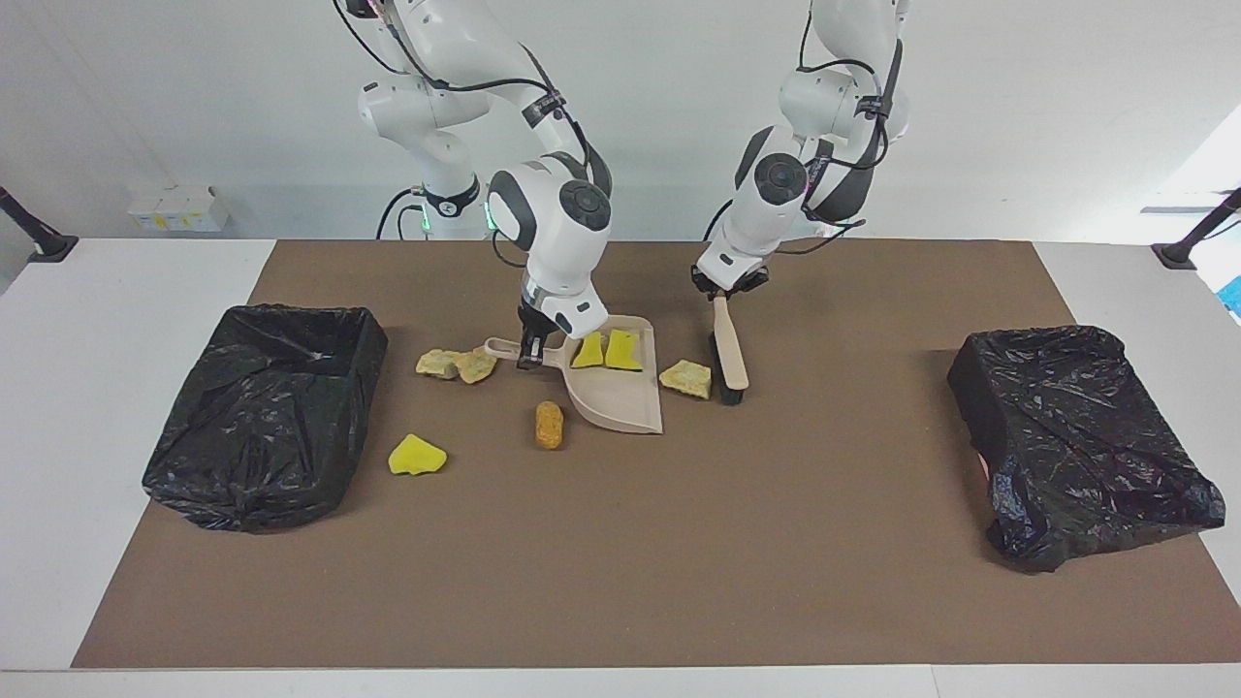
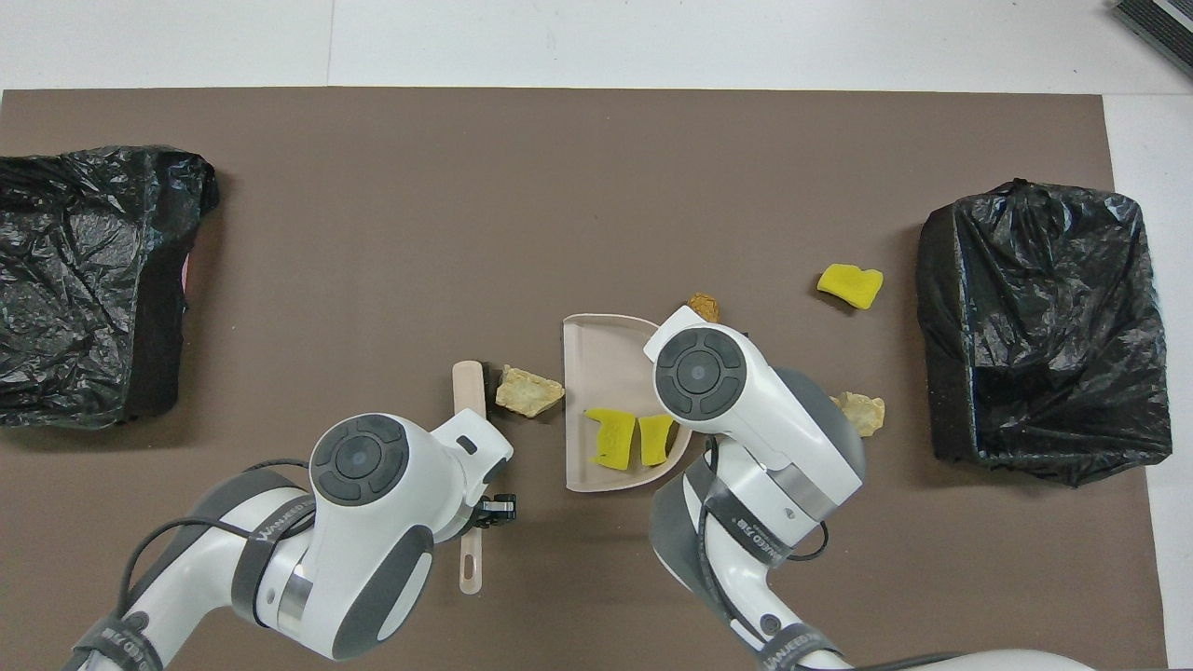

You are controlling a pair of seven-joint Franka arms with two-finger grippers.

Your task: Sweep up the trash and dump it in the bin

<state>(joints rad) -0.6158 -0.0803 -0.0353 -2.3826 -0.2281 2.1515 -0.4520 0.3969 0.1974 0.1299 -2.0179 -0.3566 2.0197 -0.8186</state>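
The right hand [image 1: 529,361] is clamped on the handle of the beige dustpan [image 1: 620,393], which lies on the counter's brown mat [image 1: 679,543] with two yellow chunks [image 1: 606,351] inside. The left hand [image 1: 722,291] grips the brush [image 1: 728,355], its bristles touching a tan chunk [image 1: 685,378] beside the pan. Other chunks [image 1: 456,364] lie scattered toward the black-lined bin [image 1: 262,412].

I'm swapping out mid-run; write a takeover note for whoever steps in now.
Right end effector: shut on the dustpan handle.
Left end effector: shut on the brush handle, bristles on the mat beside a tan chunk at the pan's side.
Done: two yellow chunks lie in the pan.
Left: that tan chunk, two tan chunks by the pan handle, the orange-brown oval, a yellow chunk near the bin at the right arm's end. Nothing dumped yet.
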